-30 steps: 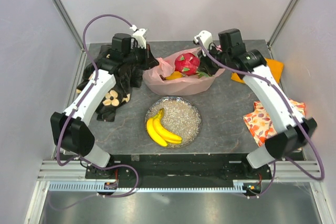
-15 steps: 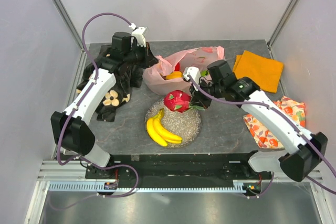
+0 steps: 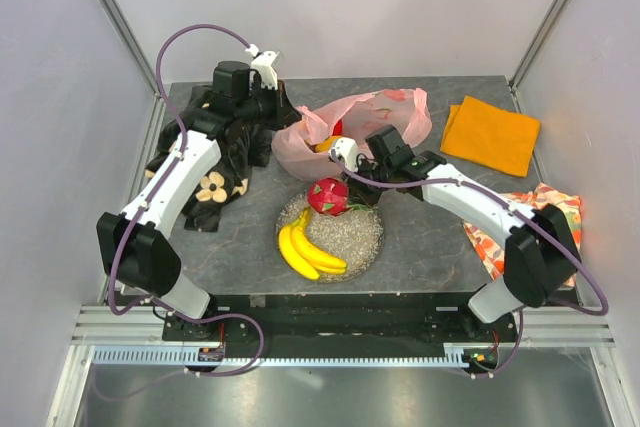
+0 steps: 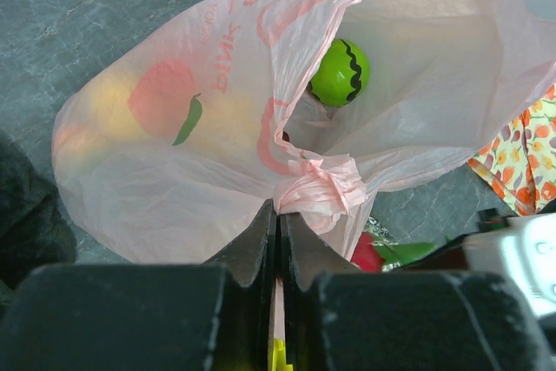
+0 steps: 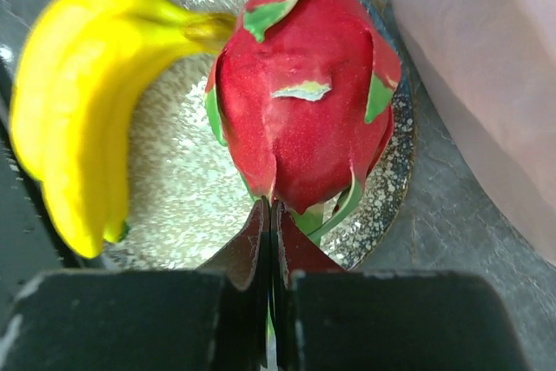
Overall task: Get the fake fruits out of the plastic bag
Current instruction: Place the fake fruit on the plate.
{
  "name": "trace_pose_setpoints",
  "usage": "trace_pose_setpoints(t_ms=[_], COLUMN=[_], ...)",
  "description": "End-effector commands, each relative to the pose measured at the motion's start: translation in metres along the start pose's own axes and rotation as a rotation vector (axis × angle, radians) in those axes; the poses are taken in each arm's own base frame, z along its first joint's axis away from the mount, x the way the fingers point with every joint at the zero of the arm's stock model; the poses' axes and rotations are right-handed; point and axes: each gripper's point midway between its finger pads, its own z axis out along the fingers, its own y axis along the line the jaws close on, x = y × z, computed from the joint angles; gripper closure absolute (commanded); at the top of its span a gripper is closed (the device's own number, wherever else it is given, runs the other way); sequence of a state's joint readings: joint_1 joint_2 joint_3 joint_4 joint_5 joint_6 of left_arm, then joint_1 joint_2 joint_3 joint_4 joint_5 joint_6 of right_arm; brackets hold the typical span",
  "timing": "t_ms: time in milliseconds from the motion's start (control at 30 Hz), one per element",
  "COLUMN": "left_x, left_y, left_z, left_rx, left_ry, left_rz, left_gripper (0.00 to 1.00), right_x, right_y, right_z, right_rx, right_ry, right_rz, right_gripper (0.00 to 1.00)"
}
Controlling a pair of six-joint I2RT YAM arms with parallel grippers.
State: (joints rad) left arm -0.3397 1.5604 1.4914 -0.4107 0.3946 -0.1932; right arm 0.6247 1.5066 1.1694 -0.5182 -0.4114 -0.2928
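Observation:
The pink plastic bag (image 3: 372, 119) lies at the back middle of the table. My left gripper (image 3: 284, 117) is shut on the bag's bunched handle (image 4: 320, 190) at its left edge. Inside the bag I see a green ball (image 4: 340, 73) and yellow-orange pieces (image 3: 327, 145). My right gripper (image 3: 350, 187) is shut on a leaf of the pink-red dragon fruit (image 5: 300, 119), which is over the far edge of the silvery glitter plate (image 3: 352, 235). The yellow banana bunch (image 3: 305, 247) lies on the plate's left side, also in the right wrist view (image 5: 74, 110).
A dark floral cloth (image 3: 205, 177) lies under the left arm. An orange cloth (image 3: 490, 134) lies at the back right. A floral orange cloth (image 3: 500, 232) lies at the right edge, under the right arm.
My right gripper has carried the dragon fruit out of the bag, forward and down to the plate's far edge. The bag has opened up and spread right. The left arm has not moved.

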Motion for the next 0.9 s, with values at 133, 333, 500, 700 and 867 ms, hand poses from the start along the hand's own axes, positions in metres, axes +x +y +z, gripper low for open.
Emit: trace_pose_setpoints(t_ms=[133,333,500,700,867], left_x=[-0.018,-0.007,-0.006,-0.003,-0.002], left_y=[-0.003,0.0,0.001,0.002,0.001], left_z=[-0.01,-0.011,-0.009,-0.009,-0.007], left_rx=[-0.003,-0.014,-0.015,-0.017,-0.01], left_ry=[-0.042,-0.015,-0.012,-0.007,-0.003], left_rz=[0.065,0.072,0.076,0.075,0.069], left_gripper=[0.92,0.92,0.92,0.92,0.92], right_x=[-0.007,-0.006,-0.004,0.014,0.03], right_y=[-0.013,-0.015,-0.011,-0.008,-0.01], right_z=[0.04,0.055,0.066,0.071,0.068], right_rx=[-0.036,-0.064,-0.096,-0.117,-0.097], right_ry=[-0.065,-0.06,-0.038,0.018,0.06], right_rz=[-0.15,-0.174,-0.176,-0.177,-0.177], right_gripper=[0.99,0.96,0.94,0.89,0.53])
